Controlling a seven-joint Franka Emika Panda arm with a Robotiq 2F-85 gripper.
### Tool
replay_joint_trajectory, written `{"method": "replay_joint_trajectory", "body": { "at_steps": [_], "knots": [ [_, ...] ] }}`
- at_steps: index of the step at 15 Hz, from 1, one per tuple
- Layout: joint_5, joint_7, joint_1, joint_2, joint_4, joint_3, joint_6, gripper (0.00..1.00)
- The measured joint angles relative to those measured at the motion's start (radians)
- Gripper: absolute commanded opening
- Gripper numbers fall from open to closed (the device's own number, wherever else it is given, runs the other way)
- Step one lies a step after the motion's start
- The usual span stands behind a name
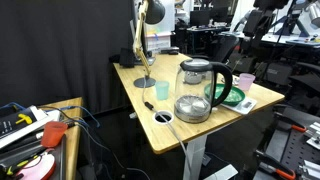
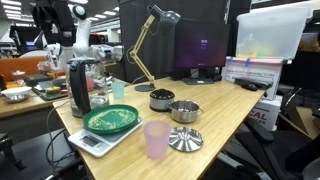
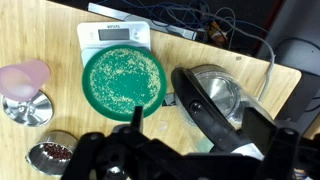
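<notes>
My gripper (image 3: 195, 122) hangs high over the wooden table (image 3: 95, 135), open, with nothing between its dark fingers (image 3: 137, 117). Straight below it stands a glass electric kettle (image 3: 218, 92) with a black handle, also seen in both exterior views (image 1: 195, 90) (image 2: 80, 85). Left of the kettle a green plate (image 3: 122, 78) with pale grains rests on a white kitchen scale (image 3: 113, 35). A pink cup (image 3: 22, 77) and a metal lid (image 3: 28, 108) lie further left. A small pot (image 3: 52, 155) with dark contents sits at the lower left.
A desk lamp (image 2: 150, 40) and a monitor (image 2: 200, 45) stand at the table's back. A teal cup (image 2: 117, 89) is beside the kettle, and a second metal pot (image 2: 185, 110) near the middle. Cables (image 3: 215, 25) run along the table edge. A clear bin (image 2: 270, 35) sits on boxes.
</notes>
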Motion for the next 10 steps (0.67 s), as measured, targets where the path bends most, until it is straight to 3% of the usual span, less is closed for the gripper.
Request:
{"method": "replay_joint_trajectory", "body": {
  "at_steps": [1, 2, 3, 10],
  "knots": [
    [0.000, 0.000, 0.000, 0.000, 0.000, 0.000, 0.000, 0.98],
    [0.000, 0.000, 0.000, 0.000, 0.000, 0.000, 0.000, 0.90],
    [0.000, 0.000, 0.000, 0.000, 0.001, 0.000, 0.000, 0.73],
    [0.000, -0.003, 0.006, 0.001, 0.001, 0.000, 0.000, 0.25]
  ]
}}
